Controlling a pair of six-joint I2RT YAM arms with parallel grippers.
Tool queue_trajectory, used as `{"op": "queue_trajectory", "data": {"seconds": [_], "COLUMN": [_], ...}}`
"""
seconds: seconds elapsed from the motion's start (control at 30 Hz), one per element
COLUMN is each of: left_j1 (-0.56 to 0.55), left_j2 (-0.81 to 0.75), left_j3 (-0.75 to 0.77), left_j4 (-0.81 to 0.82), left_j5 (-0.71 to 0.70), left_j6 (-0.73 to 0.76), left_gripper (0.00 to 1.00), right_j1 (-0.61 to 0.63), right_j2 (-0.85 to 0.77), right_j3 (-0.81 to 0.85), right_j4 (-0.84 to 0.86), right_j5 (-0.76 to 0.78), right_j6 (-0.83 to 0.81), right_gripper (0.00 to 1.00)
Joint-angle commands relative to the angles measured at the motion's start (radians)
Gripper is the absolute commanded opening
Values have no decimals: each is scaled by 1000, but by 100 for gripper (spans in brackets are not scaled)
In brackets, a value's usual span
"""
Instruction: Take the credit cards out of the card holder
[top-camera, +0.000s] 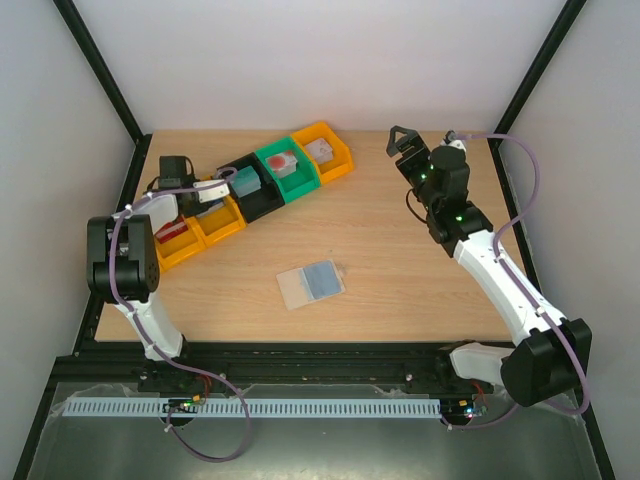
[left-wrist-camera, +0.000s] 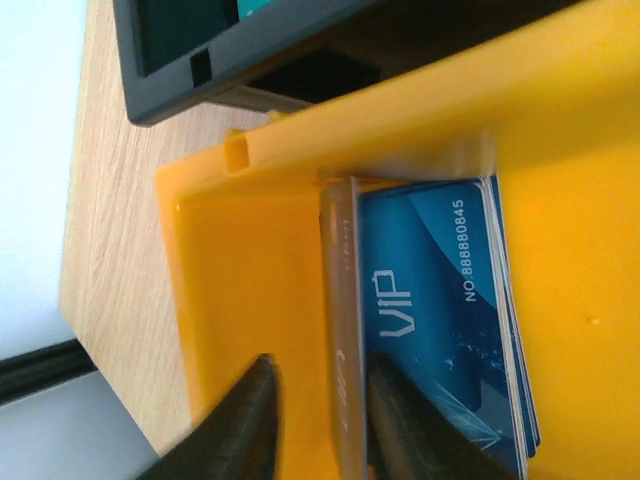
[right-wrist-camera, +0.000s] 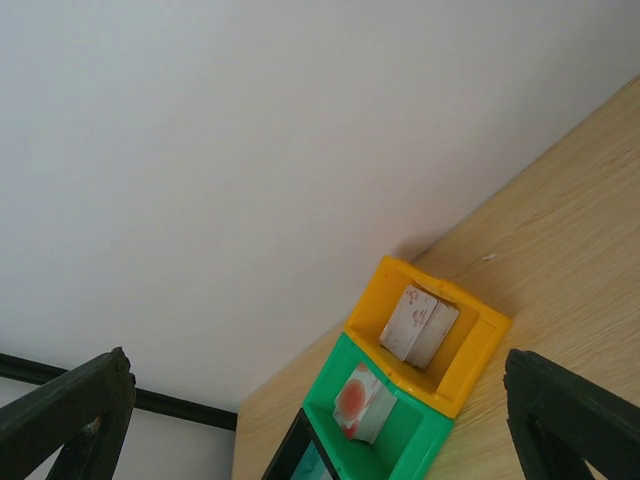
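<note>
Left wrist view looks into a yellow bin (left-wrist-camera: 230, 300), where the left gripper (left-wrist-camera: 318, 375) stands with its jaws a little parted around a thin grey card (left-wrist-camera: 340, 300) set on edge; yellow shows between the finger at 9 o'clock and the card, so the card looks free rather than pinched, though the other finger sits just beside or against it; at 3 o'clock of it a stack of blue VIP cards (left-wrist-camera: 440, 320) leans on the bin wall. The likeliest slip, as a judgement, is the grey card catching on that near finger when the arm lifts, which would drag it up or tip it over the rim; a sideways exit could knock the blue stack over. The top external view adds what the wrist cannot see: the card holder (top-camera: 312, 283) lies open on the table (top-camera: 400, 290) near its centre, at about 5 o'clock from the row of bins and well apart from both arms; whether any credit cards sit in its blue pockets cannot be told; lying loose, it may slide under a one-handed pull; that view hides the binned cards beneath the left arm. The right gripper (top-camera: 403, 140) hangs at 1 o'clock, jaws wide and empty; its wrist view shows wall, table top, a yellow bin (right-wrist-camera: 475, 345), a green bin (right-wrist-camera: 405, 445) and the corner of a black one.
</note>
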Motion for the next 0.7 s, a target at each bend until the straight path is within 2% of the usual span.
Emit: {"op": "queue_trajectory", "data": {"seconds": [0.0, 0.03, 0.23, 0.43, 0.53, 0.67], "left_j1": [-4, -4, -2, 3, 3, 3], "left_j2": [-2, -3, -15, -28, -33, -105], "left_j3": [-9, -6, 29, 102, 137, 193], "left_j4": [-27, -32, -70, -181, -200, -273], "left_j5": [25, 26, 34, 123, 156, 299], "left_j6": [22, 21, -5, -41, -92, -206], "left_gripper": [36, 42, 56, 77, 83, 89], "right_j1": [-5, -5, -8, -12, -13, -12], "right_j2": [-25, -25, -29, -33, -34, 1], "right_j3": [-6, -7, -1, -1, 9, 55], "right_j4": [-8, -8, -8, -11, -20, -46], "right_j5": [24, 22, 19, 17, 7, -144], "right_j6": [-22, -22, -31, -31, -51, -166], "right_gripper": [99, 99, 99, 99, 99, 99]}}
